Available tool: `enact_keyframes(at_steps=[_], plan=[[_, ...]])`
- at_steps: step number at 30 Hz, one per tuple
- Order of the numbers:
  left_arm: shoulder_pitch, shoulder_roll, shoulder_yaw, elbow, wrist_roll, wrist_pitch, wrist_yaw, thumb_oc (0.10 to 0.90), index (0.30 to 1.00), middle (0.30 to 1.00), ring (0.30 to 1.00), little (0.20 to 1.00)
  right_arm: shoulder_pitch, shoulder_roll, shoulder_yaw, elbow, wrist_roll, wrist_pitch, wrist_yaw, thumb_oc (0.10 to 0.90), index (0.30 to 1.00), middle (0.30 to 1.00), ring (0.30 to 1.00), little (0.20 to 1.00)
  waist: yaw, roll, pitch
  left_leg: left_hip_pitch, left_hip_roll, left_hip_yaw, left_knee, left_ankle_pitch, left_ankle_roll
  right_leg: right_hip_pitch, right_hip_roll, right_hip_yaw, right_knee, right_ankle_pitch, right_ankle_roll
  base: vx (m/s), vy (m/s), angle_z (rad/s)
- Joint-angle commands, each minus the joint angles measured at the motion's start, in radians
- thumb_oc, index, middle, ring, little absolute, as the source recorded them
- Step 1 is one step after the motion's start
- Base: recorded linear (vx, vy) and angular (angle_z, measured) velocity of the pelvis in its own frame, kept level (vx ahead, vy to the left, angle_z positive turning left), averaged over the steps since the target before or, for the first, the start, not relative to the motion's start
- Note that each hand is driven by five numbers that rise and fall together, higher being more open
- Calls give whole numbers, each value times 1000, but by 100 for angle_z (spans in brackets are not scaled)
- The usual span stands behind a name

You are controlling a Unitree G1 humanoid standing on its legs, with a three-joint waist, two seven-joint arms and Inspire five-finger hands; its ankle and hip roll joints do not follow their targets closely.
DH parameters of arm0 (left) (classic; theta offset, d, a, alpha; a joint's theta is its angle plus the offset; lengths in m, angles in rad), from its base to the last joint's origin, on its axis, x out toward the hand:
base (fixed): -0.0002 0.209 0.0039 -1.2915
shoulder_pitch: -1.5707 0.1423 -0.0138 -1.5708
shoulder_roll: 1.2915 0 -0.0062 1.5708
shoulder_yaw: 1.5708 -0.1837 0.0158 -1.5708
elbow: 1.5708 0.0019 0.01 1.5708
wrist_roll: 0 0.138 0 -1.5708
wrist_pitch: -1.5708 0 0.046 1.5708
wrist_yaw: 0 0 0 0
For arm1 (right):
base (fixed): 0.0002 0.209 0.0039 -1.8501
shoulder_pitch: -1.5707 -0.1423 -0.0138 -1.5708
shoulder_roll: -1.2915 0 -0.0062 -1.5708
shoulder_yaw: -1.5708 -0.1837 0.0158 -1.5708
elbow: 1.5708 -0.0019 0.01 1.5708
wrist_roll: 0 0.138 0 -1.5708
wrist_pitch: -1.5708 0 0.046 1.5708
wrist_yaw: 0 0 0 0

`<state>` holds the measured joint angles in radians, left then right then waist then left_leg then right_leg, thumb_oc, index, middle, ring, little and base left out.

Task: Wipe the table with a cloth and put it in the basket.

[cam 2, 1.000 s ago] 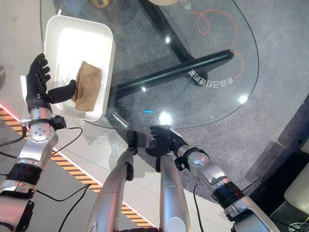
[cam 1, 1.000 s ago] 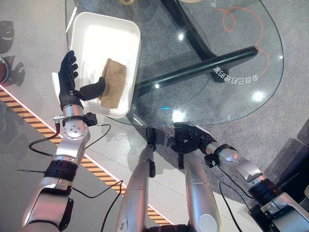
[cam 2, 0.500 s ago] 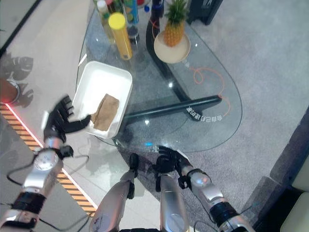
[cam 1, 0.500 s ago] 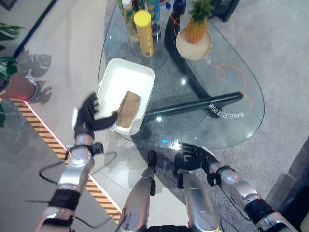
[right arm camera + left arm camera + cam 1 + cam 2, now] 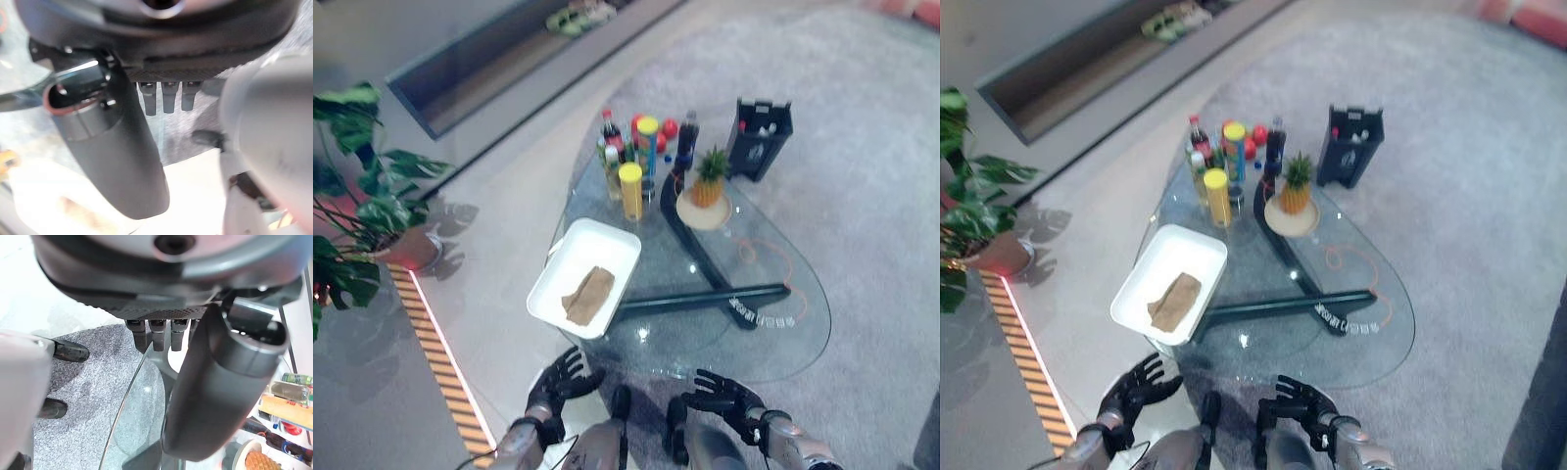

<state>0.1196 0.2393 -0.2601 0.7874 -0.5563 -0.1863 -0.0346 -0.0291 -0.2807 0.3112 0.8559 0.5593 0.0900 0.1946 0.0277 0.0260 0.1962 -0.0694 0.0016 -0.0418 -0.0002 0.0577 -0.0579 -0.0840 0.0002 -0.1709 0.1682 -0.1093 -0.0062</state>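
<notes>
The head camera now looks from much higher than a second ago, so the whole rounded glass table (image 5: 724,313) shows. The white rectangular plastic basket (image 5: 570,262) sits at the table's left edge, and the tan folded cloth (image 5: 588,295) lies inside it toward its near end, as before. Bottles and cans (image 5: 636,157) crowd the far edge, with a pineapple on a round plate (image 5: 706,196) just beside them. The left hand (image 5: 558,379), earlier against the basket's left rim with its thumb on the cloth, now hangs below the table's near edge, fingers spread and empty. The right hand (image 5: 722,397) sits by the near edge, fingers loosely spread, holding nothing.
</notes>
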Motion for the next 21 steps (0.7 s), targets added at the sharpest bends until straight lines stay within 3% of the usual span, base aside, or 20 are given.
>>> enact_keyframes(at_steps=[1,4,12,21], plan=[[-45,-9,15,45,-6,-73,-42,800,900,900,900,900,7,8,14,-2,-4,-126,26,800,900,900,900,900,14,-58,-43,19,-25,-17,45,-67,5,95,-22,48,-170,90,60,23,-27,6],[-77,-30,20,160,-11,-68,-56,800,900,900,900,900,4,24,39,47,-62,-117,25,800,900,900,900,900,6,-57,-70,48,-16,-10,21,-67,1,118,-23,50,-188,93,63,11,-12,4],[-130,-38,-14,282,-8,-22,-239,800,900,900,900,900,-26,38,50,235,-90,4,53,800,900,900,900,900,0,-42,-111,96,3,11,-15,-71,-6,159,-30,44,-216,90,70,14,8,-1],[-143,-47,-14,372,-9,14,-254,800,900,900,900,900,-44,56,30,348,-118,43,55,800,900,900,900,900,-4,-26,-135,127,11,26,-37,-73,-5,181,-39,44,-229,89,74,42,33,-5]])
